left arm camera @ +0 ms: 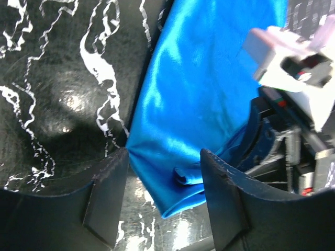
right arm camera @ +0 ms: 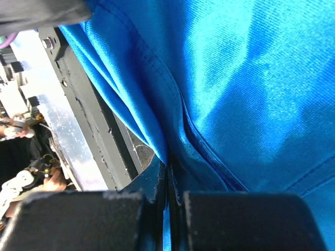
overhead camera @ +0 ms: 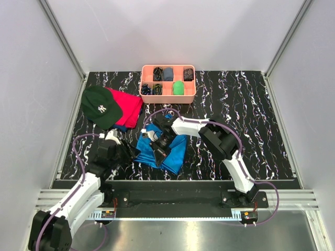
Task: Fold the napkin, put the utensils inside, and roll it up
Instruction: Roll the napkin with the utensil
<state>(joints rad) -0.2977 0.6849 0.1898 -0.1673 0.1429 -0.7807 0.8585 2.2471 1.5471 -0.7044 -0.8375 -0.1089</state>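
The bright blue napkin (overhead camera: 170, 151) lies crumpled on the black marbled table, in front of the arms' bases. My right gripper (overhead camera: 156, 145) reaches in from the right. In the right wrist view it (right arm camera: 168, 172) is shut on a fold of the napkin (right arm camera: 246, 89), with cloth pinched between the pads. My left gripper (overhead camera: 131, 155) sits at the napkin's left edge. Seen from the left wrist, its fingers (left arm camera: 107, 193) stand apart on either side of a napkin corner (left arm camera: 178, 172); the gripper (left arm camera: 165, 154) is open. The utensils are out of view.
A pink tray (overhead camera: 168, 97) with small dark, blue and green items stands at the back centre. A dark green cap (overhead camera: 101, 106) rests on a red cloth (overhead camera: 130, 106) at the back left. Grey walls enclose the table on three sides.
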